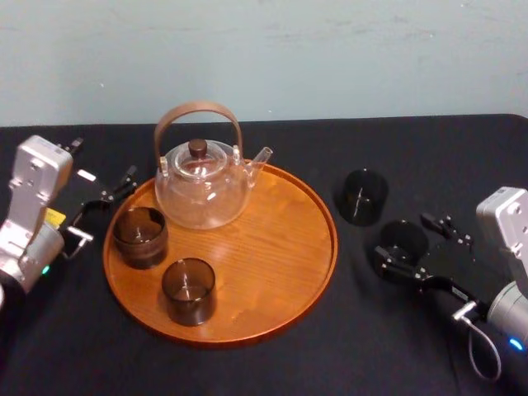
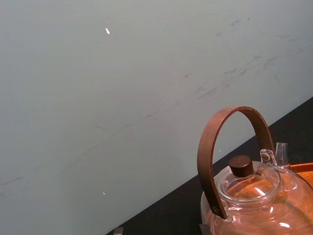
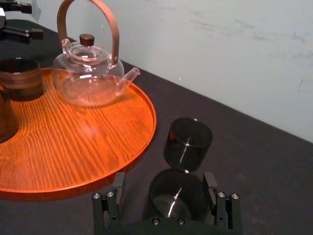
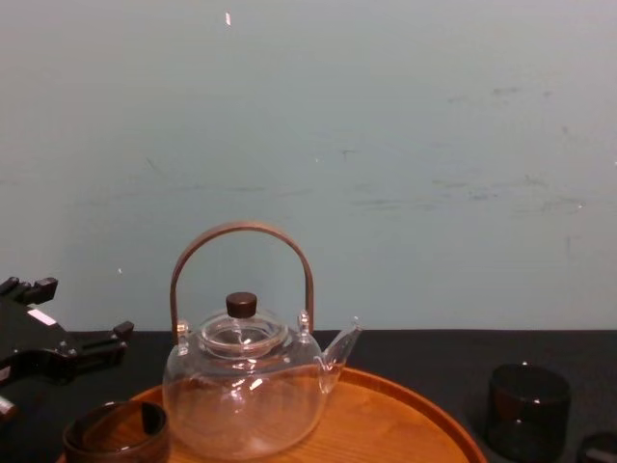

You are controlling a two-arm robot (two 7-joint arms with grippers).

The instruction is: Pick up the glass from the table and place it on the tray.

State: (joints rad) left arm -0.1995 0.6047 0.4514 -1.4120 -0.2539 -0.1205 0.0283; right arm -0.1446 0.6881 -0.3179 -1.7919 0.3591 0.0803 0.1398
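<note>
Two dark smoked glasses stand on the black table point(image 1: 429, 148) to the right of the round wooden tray point(image 1: 289, 272). My right gripper point(image 1: 406, 239) is open and straddles the nearer glass point(image 1: 403, 244), one finger on each side. In the right wrist view that glass point(image 3: 176, 196) sits between the fingers point(image 3: 117, 188), with a gap on one side. The farther glass point(image 1: 364, 196) stands free just beyond it, and also shows in the right wrist view point(image 3: 188, 142) and the chest view point(image 4: 527, 410). My left gripper point(image 1: 103, 208) hangs open at the tray's left edge, holding nothing.
On the tray stand a clear glass teapot point(image 1: 202, 186) with a brown hoop handle and two more dark glasses point(image 1: 140, 237) point(image 1: 188, 290). The tray's right half point(image 3: 98, 137) is bare wood. A pale wall rises behind the table.
</note>
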